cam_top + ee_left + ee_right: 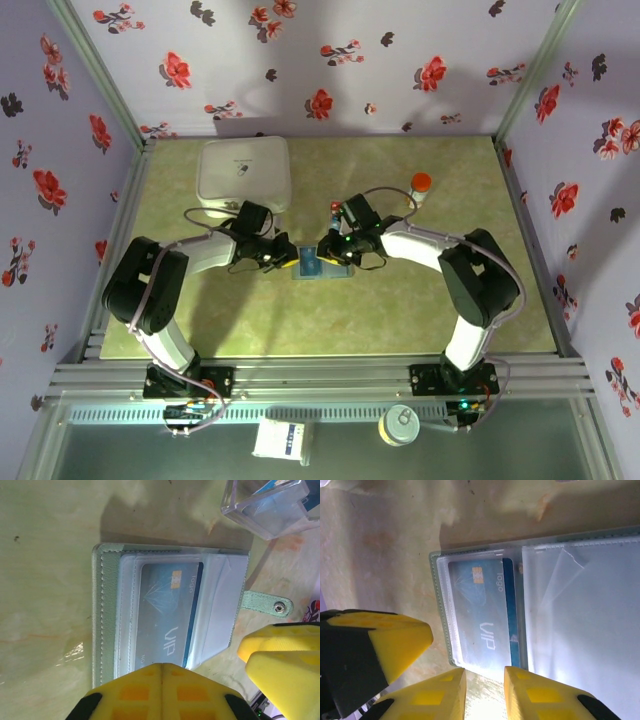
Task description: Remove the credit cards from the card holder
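While both arms reach inward over the desk (420, 320) from above, the card holder (322, 265) lies open between left end effector (283, 258) and right end effector (341, 250). Left wrist: its fingers are pressed together at the holder's near edge. Right wrist: jaws narrowly parted, just short of the sleeved blue credit card (482, 615); next, likely, pinch its edge and slide it out.

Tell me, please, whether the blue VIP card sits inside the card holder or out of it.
Inside: the blue card lies under the clear sleeve of the opened card holder.
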### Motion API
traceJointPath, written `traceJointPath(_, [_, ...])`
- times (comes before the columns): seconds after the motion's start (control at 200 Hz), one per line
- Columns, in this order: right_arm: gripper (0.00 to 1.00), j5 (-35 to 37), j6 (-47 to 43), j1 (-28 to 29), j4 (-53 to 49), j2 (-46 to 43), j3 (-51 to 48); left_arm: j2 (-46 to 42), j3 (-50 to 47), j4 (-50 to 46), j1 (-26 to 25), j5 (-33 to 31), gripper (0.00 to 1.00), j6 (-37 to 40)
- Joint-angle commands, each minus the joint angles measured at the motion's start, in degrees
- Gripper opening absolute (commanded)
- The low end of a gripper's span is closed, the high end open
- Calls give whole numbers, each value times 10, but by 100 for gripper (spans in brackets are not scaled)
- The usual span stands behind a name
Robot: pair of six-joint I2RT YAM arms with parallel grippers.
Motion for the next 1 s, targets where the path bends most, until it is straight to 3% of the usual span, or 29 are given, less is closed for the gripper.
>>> traceJointPath(0.0, [27,-5,5,5,9,12,18,10,-8,-3,3,-6,1,20])
traceJointPath(0.995, [17,-28,-3,8,39,88,35,41,-14,-23,7,-24,0,44])
